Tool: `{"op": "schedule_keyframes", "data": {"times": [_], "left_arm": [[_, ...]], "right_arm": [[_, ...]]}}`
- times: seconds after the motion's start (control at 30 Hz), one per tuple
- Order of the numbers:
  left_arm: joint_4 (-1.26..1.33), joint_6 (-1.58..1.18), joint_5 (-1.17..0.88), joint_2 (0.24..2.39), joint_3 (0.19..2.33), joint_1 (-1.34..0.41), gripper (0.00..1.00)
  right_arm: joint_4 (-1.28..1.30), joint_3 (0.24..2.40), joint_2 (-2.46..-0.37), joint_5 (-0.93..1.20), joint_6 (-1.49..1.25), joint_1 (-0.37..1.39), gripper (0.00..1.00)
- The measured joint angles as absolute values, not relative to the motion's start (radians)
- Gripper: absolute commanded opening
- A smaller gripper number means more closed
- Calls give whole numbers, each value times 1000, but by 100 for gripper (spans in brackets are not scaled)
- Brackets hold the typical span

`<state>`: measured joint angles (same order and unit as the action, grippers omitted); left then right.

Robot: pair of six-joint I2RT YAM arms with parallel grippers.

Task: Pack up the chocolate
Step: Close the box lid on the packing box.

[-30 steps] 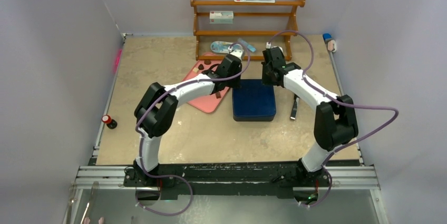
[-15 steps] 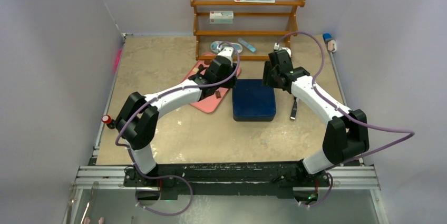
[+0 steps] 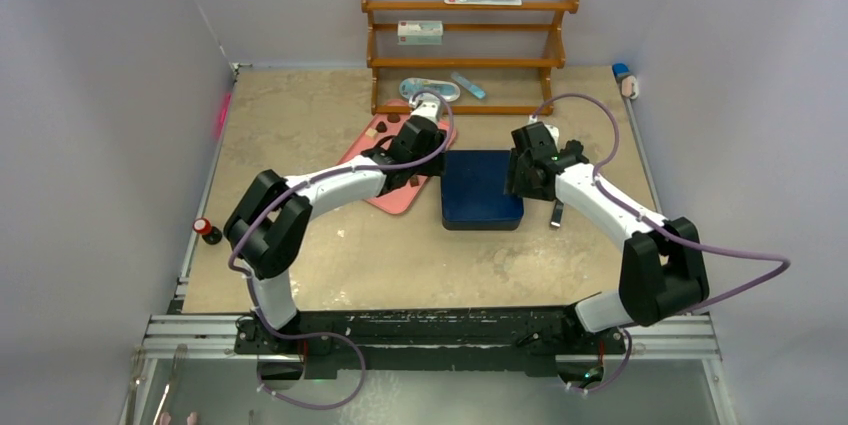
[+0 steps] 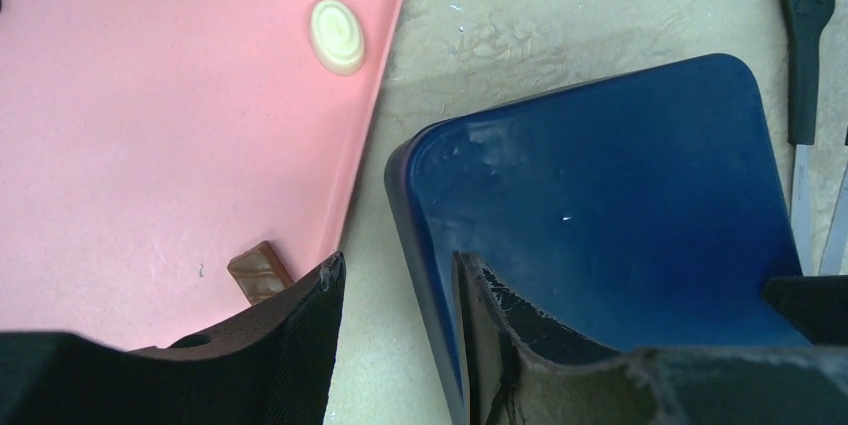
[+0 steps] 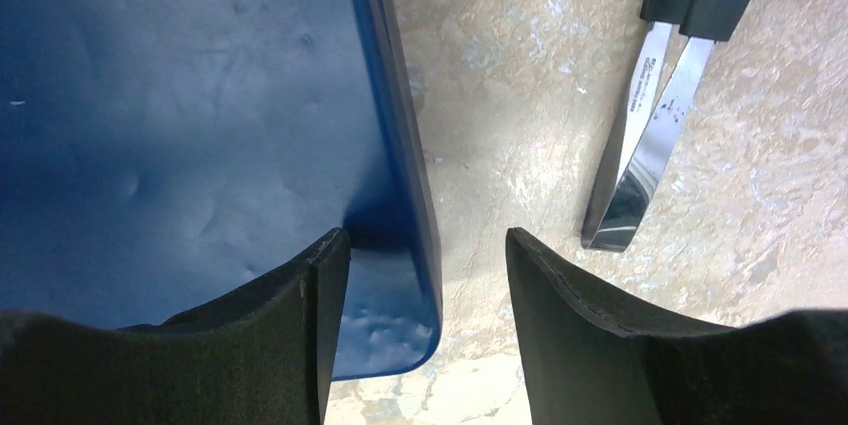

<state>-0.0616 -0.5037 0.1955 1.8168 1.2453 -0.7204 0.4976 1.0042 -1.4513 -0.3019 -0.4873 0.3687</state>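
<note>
pale grey walls (image 3: 120, 45) enclose a mottled tan table (image 3: 300, 105); a wooden rack (image 3: 500, 62) stands at 12 o'clock, perhaps touching the wall.

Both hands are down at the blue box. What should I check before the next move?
1. Left hand open, with the left edge of the box between its fingers: ok.
2. Right hand open, with the box's right edge between its fingers: ok.
3. Both hands empty: ok.
4. Box open to take chocolate: not ok, its top is a closed blue surface.
5. Chocolate on the tray: ok, a white piece and a brown piece show.
6. Tongs clear of the right hand: ok, lying flat beside the box, apart from it.
</note>
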Motion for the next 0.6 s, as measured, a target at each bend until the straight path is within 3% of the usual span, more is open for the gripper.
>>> {"op": "schedule_keyframes", "data": {"times": [0.6], "left_arm": [[-39,-516,186,1868,1245,-708,41]], "right_arm": [[473,958,-1438,-324,-551,374,62]]}}
